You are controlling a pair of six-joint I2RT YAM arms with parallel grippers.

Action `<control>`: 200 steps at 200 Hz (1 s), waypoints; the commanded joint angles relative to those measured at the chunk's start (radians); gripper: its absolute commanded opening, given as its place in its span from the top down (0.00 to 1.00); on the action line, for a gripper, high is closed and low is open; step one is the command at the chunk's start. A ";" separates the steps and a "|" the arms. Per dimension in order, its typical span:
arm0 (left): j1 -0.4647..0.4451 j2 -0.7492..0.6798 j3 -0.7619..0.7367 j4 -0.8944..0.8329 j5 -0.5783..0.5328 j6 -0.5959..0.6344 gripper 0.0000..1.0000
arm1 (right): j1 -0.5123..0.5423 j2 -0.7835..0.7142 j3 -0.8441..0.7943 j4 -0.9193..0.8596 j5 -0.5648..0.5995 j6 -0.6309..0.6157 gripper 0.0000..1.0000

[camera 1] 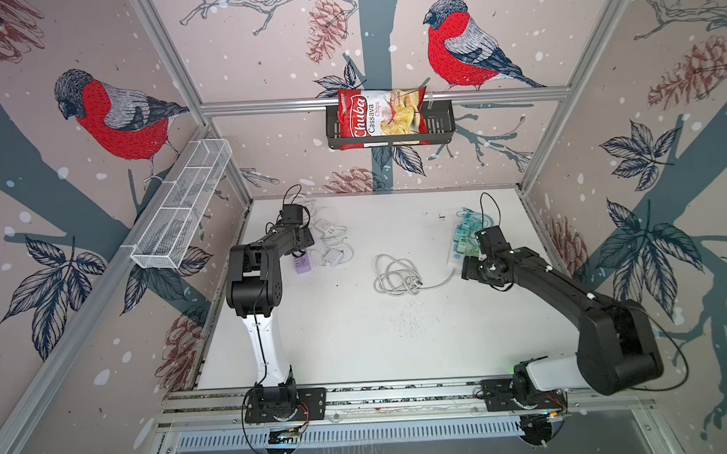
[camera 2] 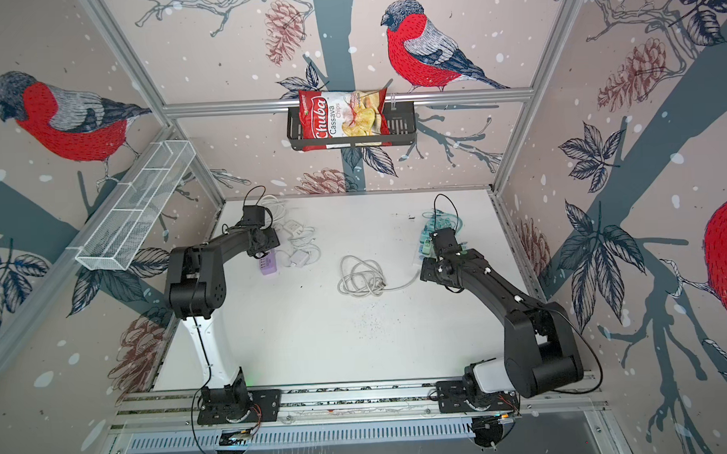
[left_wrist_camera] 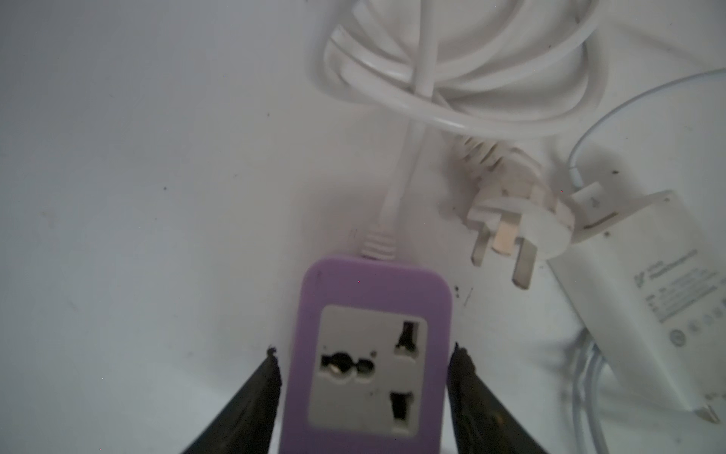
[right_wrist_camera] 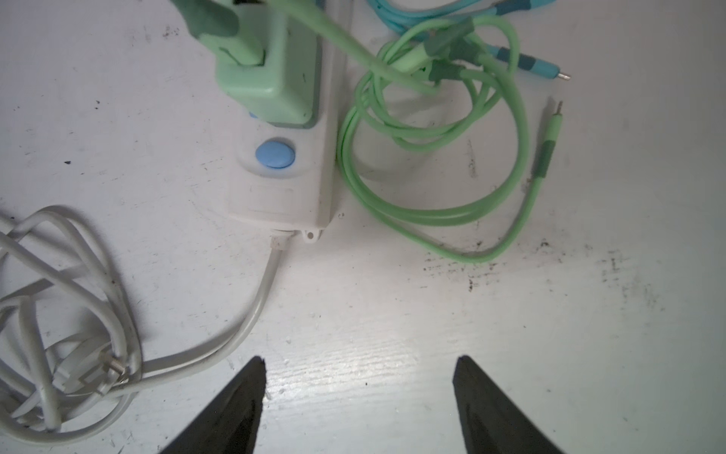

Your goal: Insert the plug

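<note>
White three-pin plug (left_wrist_camera: 526,220) lying loose just beside purple socket strip (left_wrist_camera: 369,353); strip flat, socket apparently empty

Purple socket block (left_wrist_camera: 373,283); green charger (right_wrist_camera: 271,78); white table (right_wrist_camera: 393,314).

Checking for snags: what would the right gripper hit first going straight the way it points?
Probably the bare table, since the right gripper seems tilted down toward it. Kept level, the green cable beside the power strip; depth is unclear.

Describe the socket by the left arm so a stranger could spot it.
On the white table, look to the far left corner, where white chargers and cables lie. At the pile's near left edge, straddled by the left gripper, sits the socket block: the only purple thing.
</note>
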 commanded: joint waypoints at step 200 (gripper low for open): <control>-0.271 -0.742 -0.878 0.081 0.085 -0.492 0.67 | 0.459 -0.132 0.001 0.018 0.065 0.097 0.20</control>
